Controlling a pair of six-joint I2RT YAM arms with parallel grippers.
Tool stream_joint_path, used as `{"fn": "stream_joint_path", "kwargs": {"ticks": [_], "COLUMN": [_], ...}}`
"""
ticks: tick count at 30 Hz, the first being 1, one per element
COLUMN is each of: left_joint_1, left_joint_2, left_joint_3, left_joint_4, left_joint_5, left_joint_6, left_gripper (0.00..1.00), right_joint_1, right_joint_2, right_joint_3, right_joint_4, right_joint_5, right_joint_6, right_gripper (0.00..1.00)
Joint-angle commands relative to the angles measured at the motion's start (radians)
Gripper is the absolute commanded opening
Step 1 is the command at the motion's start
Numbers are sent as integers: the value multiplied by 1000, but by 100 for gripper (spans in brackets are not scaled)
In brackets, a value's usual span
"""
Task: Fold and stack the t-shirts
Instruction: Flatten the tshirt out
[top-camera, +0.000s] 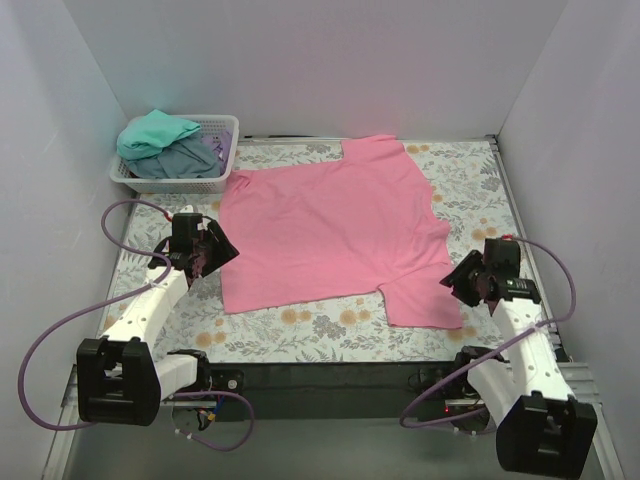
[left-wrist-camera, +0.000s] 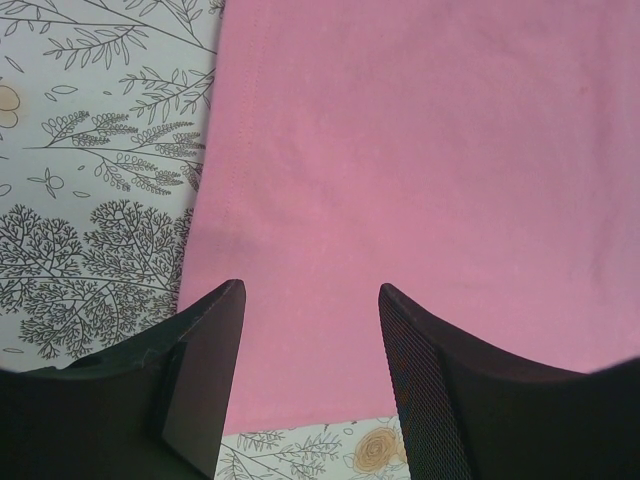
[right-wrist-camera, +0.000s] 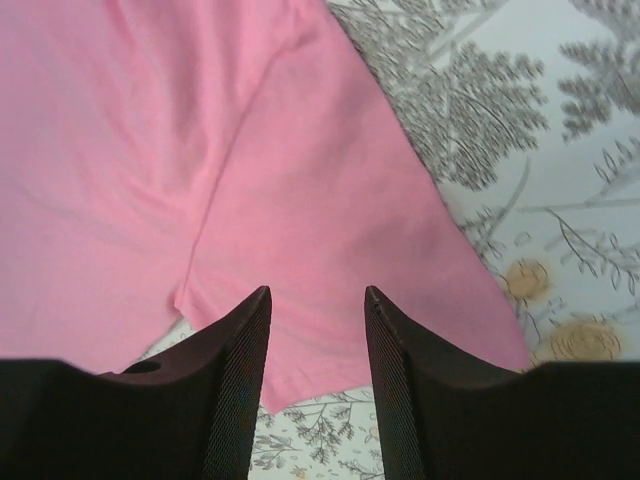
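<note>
Pink t-shirt (top-camera: 330, 235) flat on worktop (top-camera: 300, 330); left hand (top-camera: 222, 252) open, empty, over its left edge; right hand (top-camera: 462, 281) open, empty, over its near-right sleeve; teal t-shirt (top-camera: 158, 133) and grey-blue t-shirt (top-camera: 188, 160) in basket (top-camera: 226, 166) beyond its far-left corner.

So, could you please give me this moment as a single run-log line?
pink t-shirt spread flat on table | left gripper open over its hem | right gripper open over near sleeve | other shirts in basket

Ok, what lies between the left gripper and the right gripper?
Only the pink t-shirt, spread flat on the floral table cover; the top view shows it spanning from left gripper to right gripper.
</note>
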Motion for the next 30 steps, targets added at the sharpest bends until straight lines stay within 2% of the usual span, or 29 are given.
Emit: {"fn": "stream_joint_path", "kwargs": {"ticks": [1, 5, 9, 11, 15, 20, 30], "left_joint_1": [-3, -4, -4, -3, -4, -4, -3], "left_joint_2": [-11, -13, 1, 4, 4, 3, 1], "left_joint_3": [0, -4, -1, 2, 0, 8, 10], "left_joint_4": [10, 10, 12, 12, 10, -3, -23], "left_joint_5": [-4, -12, -16, -22, -22, -94, -130], "left_joint_6": [16, 17, 20, 22, 22, 14, 2], "left_gripper": [55, 55, 55, 55, 55, 55, 55], "right_joint_1": [42, 137, 277, 309, 311, 311, 286], "right_joint_2": [144, 330, 554, 608, 700, 717, 564], "right_joint_3": [89, 197, 314, 339, 337, 256, 80], "right_joint_4": [171, 254, 261, 259, 268, 215, 2], "right_joint_5": [-7, 90, 206, 286, 320, 277, 300], "right_joint_6": [-139, -216, -305, -312, -308, -271, -181], "right_gripper": [49, 50, 51, 52, 52, 54, 58]}}
